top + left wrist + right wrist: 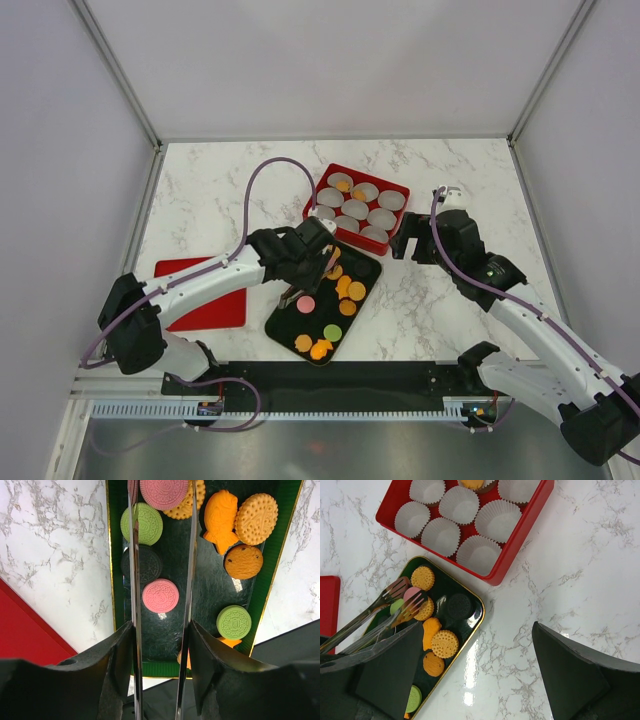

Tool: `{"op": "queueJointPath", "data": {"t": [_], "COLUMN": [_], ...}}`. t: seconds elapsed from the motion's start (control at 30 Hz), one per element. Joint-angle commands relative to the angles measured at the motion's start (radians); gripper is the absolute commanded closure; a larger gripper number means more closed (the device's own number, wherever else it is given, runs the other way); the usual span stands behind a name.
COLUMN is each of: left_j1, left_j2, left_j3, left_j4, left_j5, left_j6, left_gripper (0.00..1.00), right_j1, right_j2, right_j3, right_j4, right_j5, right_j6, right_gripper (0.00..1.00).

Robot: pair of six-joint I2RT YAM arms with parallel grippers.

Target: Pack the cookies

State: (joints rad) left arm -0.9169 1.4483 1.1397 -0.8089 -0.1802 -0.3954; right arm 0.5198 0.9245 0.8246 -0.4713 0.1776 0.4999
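Red, a flat lid (200,295) is laid at the left of the surface (200,190). Metal tongs (134,570) are gripped by the left fingers (120,655) above a dark, gold-rimmed tray (283,322) where most cookies (160,596) are spread. Just beyond it, paper cups (480,554) are packed in a red box (522,542), an orange cookie seen in each of two. The right fingers (570,675) are held wide apart over bare marble.

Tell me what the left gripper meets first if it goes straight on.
Probably the pink cookie at the tips of the tongs it holds, resting on an orange cookie in the tray. Depth is unclear; the tips may touch it.
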Motion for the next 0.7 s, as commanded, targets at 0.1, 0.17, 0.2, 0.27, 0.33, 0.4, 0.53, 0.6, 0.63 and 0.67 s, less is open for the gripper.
{"op": "queueJointPath", "data": {"t": [0.1,0.17,0.2,0.27,0.33,0.4,0.53,0.6,0.63,0.67], "left_j1": [-0.004,-0.004,-0.004,-0.004,-0.004,-0.004,-0.004,-0.005,-0.004,-0.004], "left_j2": [-0.003,-0.008,-0.012,-0.019,-0.028,-0.037,-0.058,-0.069,-0.078,-0.081], "left_j3": [0.032,0.032,0.031,0.032,0.034,0.041,0.069,0.081,0.094,0.098], "left_j4": [0.031,0.031,0.030,0.027,0.021,0.019,0.005,-0.006,-0.010,-0.016], "left_j5": [-0.021,-0.021,-0.021,-0.021,-0.021,-0.021,-0.008,-0.001,0.002,0.004], "left_j6": [0.003,0.004,0.006,0.006,0.009,0.010,0.009,0.010,0.012,0.015], "left_gripper": [0.50,0.51,0.51,0.52,0.53,0.56,0.57,0.58,0.58,0.58], "right_j1": [-0.001,-0.001,-0.001,-0.001,-0.001,-0.001,-0.001,-0.001,-0.001,-0.001], "right_j2": [-0.010,-0.010,-0.010,-0.013,-0.013,-0.016,-0.019,-0.019,-0.018,-0.021], "right_j3": [-0.012,-0.012,-0.012,-0.013,-0.013,-0.012,-0.008,-0.007,-0.007,-0.005], "right_j4": [0.023,0.025,0.025,0.023,0.023,0.023,0.023,0.023,0.023,0.023], "right_j5": [0.008,0.008,0.008,0.008,0.008,0.007,0.007,0.005,0.006,0.007], "right_j6": [-0.009,-0.011,-0.009,-0.008,-0.008,-0.008,-0.004,-0.003,-0.004,-0.003], "right_gripper": [0.02,0.02,0.02,0.02,0.02,0.02,0.02,0.02,0.02,0.02]}}
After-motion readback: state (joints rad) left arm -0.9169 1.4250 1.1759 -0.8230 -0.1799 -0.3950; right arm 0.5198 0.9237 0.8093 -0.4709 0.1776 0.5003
